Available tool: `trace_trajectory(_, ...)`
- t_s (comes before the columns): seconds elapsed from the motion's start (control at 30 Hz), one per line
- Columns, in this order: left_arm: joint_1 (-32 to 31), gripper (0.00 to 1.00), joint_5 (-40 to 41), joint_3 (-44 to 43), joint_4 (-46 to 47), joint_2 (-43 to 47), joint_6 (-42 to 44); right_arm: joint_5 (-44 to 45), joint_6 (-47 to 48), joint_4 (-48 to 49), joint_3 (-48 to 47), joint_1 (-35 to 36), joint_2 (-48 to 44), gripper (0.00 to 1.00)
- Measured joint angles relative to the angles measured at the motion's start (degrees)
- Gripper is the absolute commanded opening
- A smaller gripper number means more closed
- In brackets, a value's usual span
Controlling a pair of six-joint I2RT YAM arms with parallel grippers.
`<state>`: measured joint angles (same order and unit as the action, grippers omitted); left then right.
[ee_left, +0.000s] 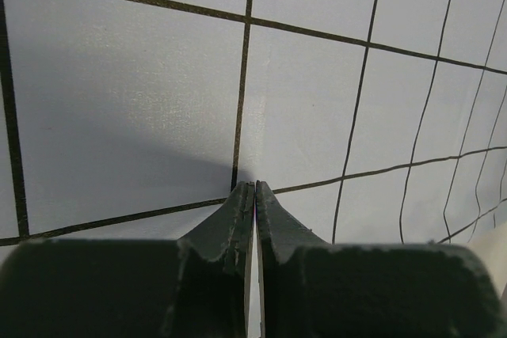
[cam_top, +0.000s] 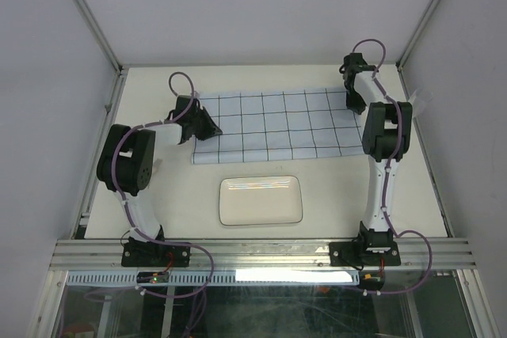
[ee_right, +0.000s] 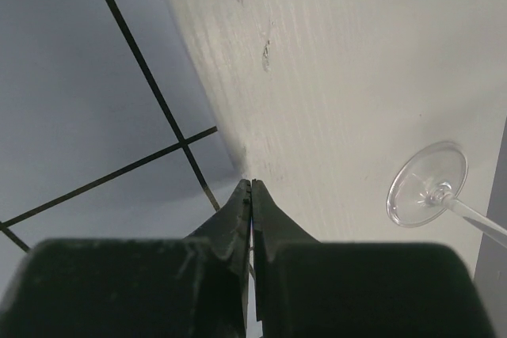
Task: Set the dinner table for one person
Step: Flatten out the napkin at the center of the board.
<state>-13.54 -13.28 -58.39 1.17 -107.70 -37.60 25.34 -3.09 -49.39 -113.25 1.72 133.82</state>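
Overhead, dinner table beneath both arms, blue gridded cloth on its far half, plate near front edge, left gripper closed at cloth's left edge, maybe pinching, right gripper closed at right edge.

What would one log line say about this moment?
left gripper: shut, left end of cloth | right gripper: shut, right edge of cloth | plate: bare, apart from cloth

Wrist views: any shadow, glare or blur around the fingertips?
Left wrist: the left gripper throws a soft shadow on the cloth ahead; grid lines sharp. Right wrist: the right gripper is dark, slightly soft; the wine glass reads crisp. Top external: faint sheen on the plate.
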Motion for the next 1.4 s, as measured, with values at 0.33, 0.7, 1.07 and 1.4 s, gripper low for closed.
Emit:
trace_trajectory(0.33,3.17,0.04,1.11,-0.2,-0.85,-0.11,1.81,0.39,0.2,0.28,1.99,-1.44,0.0,0.0)
trace_trajectory(0.7,6.84,0.04,0.81,-0.17,-0.72,-0.11,2.99,1.09,0.39,3.61,7.5,-1.51,-2.43,0.0)
trace_trajectory(1.07,7.63,0.04,0.39,-0.28,-0.81,-0.11,4.24,-0.48,-1.6,4.96,16.02,-1.05,-7.76,0.0)
trace_trajectory(1.4,9.55,0.04,-0.31,-0.61,-1.7,-0.11,5.53,-0.94,-3.56,4.09,18.45,2.36,-9.38,0.0)
